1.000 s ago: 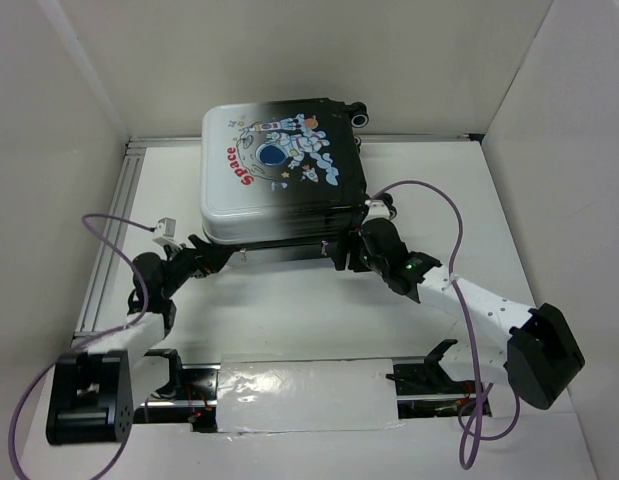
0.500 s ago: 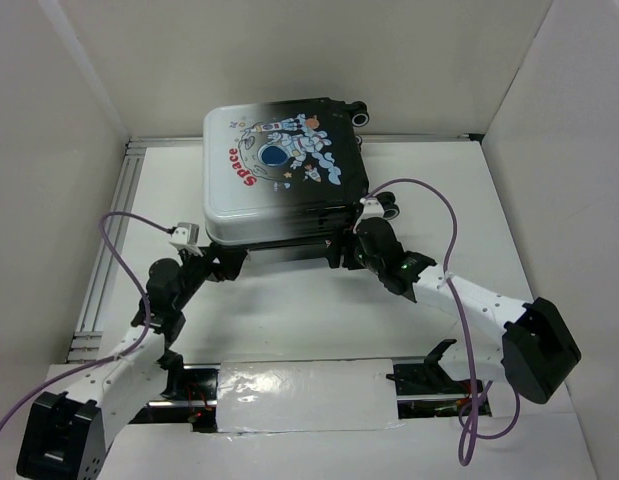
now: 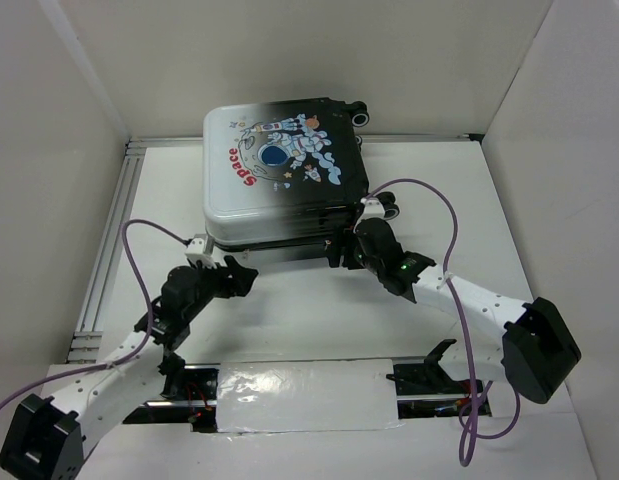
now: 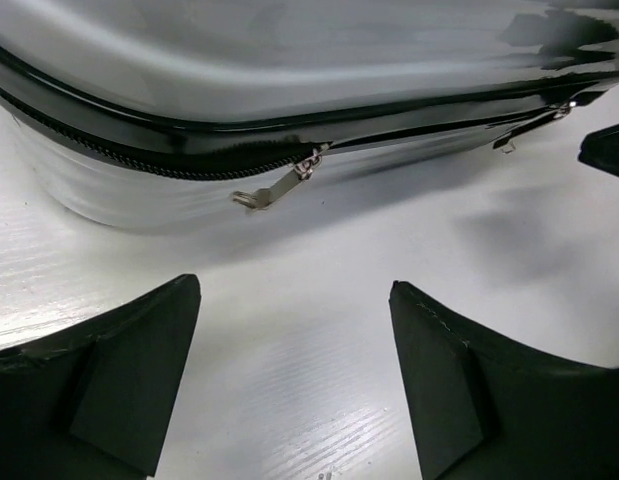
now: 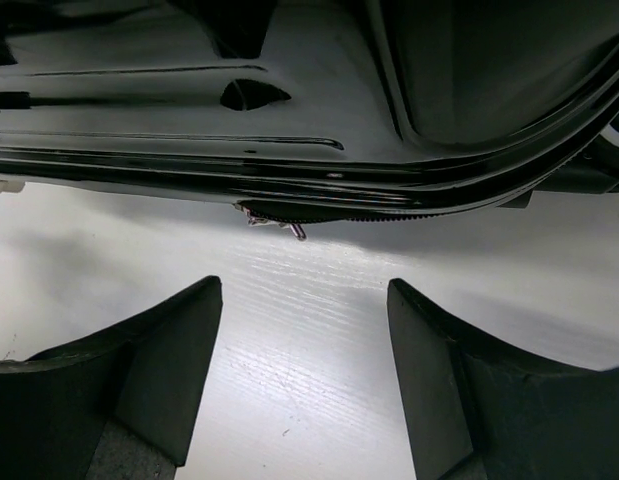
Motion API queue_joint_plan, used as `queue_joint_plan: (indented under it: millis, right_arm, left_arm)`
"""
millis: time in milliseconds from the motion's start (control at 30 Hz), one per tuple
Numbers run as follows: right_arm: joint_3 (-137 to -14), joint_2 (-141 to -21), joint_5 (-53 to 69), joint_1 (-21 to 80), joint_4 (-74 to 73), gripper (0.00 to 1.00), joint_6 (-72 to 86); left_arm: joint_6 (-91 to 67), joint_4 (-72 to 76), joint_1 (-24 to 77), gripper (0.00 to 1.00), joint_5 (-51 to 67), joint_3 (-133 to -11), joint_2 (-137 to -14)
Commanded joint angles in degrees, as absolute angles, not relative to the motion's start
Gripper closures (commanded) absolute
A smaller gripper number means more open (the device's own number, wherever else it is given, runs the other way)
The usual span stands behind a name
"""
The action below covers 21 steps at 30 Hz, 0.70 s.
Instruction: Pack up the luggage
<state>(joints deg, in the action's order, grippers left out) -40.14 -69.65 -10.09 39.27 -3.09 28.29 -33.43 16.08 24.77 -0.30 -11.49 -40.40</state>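
Luggage just beyond spread fingers

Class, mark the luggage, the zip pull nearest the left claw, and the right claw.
luggage [image 3: 279, 170]: top external view, printed lid.
zip pull [image 4: 274, 188]: left wrist view, metal tab.
right claw [image 5: 304, 320]: right wrist view, between fingertips.

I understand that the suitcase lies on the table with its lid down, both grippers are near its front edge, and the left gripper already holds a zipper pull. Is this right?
Not quite. The left gripper holds nothing: the left wrist view shows its jaws open, with the zipper pull hanging free beyond them. The rest is right.
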Motion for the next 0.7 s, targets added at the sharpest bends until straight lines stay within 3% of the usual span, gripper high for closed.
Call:
queue_joint_plan:
  millis: [0,500,667]
  right_arm:
    - [-42.1,-69.2,-11.7,40.3,-1.3,0.26,29.1]
    - [-41.6,-68.6,-12.7,40.3,-1.8,0.26,29.6]
    - [-41.6,-69.2,-12.7,40.3,-1.3,0.26,29.6]
  left_arm:
    - [-33.8,18.2,26.1,0.11,-3.3,-14.4,-42.4]
    - [-29.9,22.3,28.7,0.18,-11.9,-21.5,-53.0]
    - [-29.4,24.3,29.8,0.28,-11.9,-22.1,-56.3]
